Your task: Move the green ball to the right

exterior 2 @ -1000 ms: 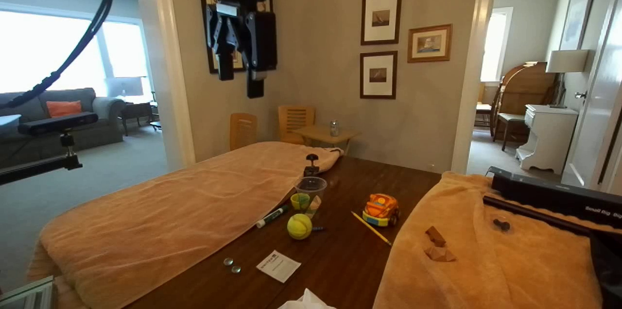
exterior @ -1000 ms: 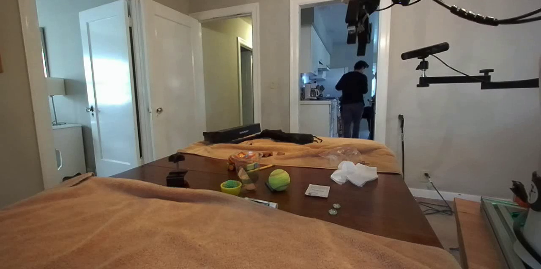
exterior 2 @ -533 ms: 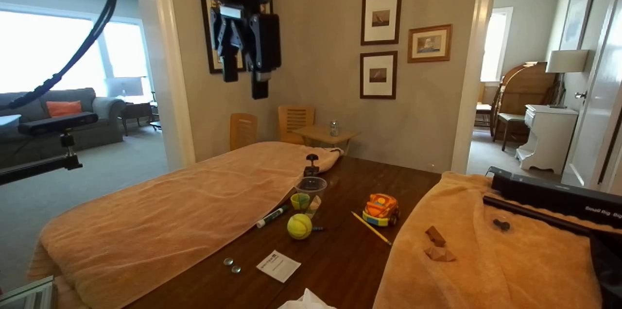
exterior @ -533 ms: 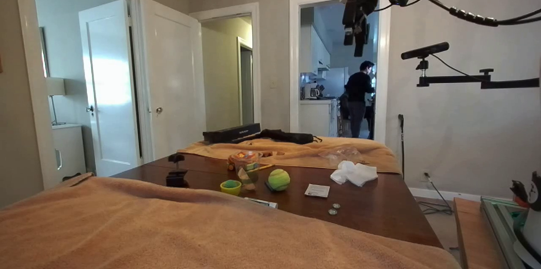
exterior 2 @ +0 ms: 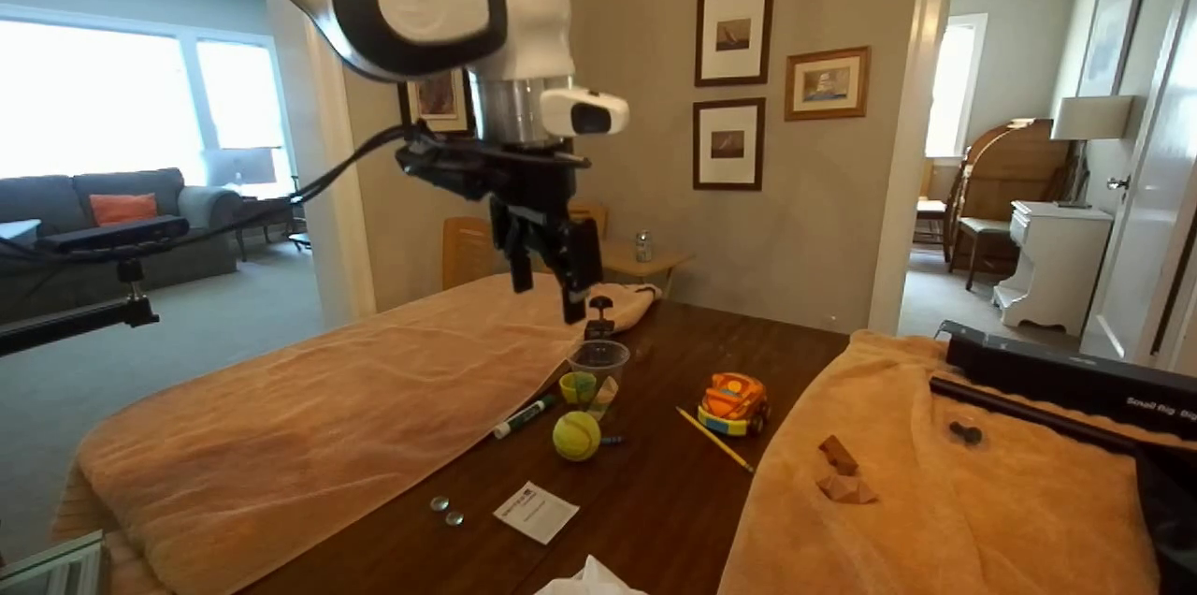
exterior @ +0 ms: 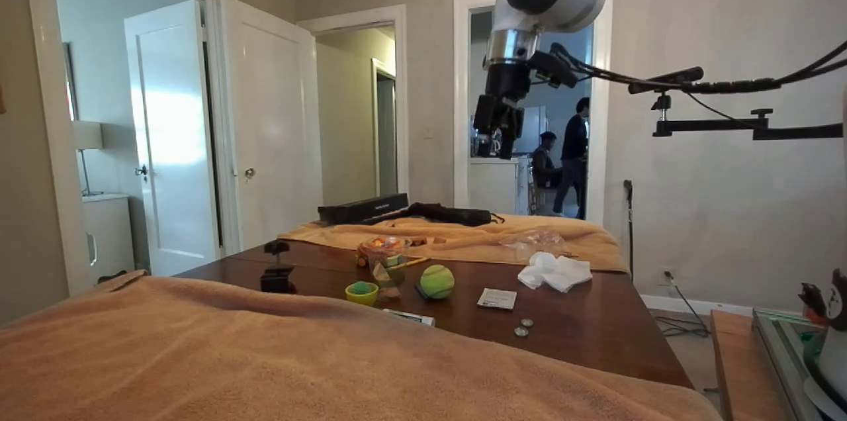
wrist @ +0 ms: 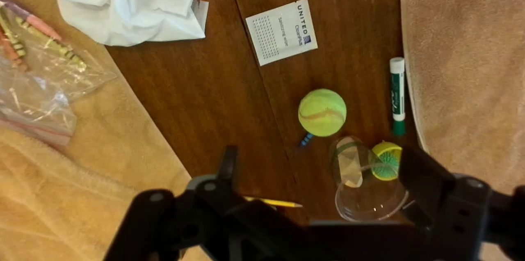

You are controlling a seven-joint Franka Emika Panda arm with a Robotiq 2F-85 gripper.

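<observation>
The green ball, a yellow-green tennis ball, sits on the dark wooden table in both exterior views. It also shows in the wrist view, near the middle, with a small blue crayon-like piece beside it. My gripper is open, with its fingers pointing down, high above the table. It is empty and apart from the ball. In the wrist view the gripper stands with its fingers wide apart at the bottom, and the ball lies above the gap between them.
Near the ball are a clear plastic cup, a yellow cup with green inside, a green marker, a white wipe packet, a pencil, an orange toy truck, white tissue and glass beads. Towels cover both sides.
The arm has come down and moved toward the objects, to the left in one exterior view and right in the other. The ball has not moved. The gripper stays open.
</observation>
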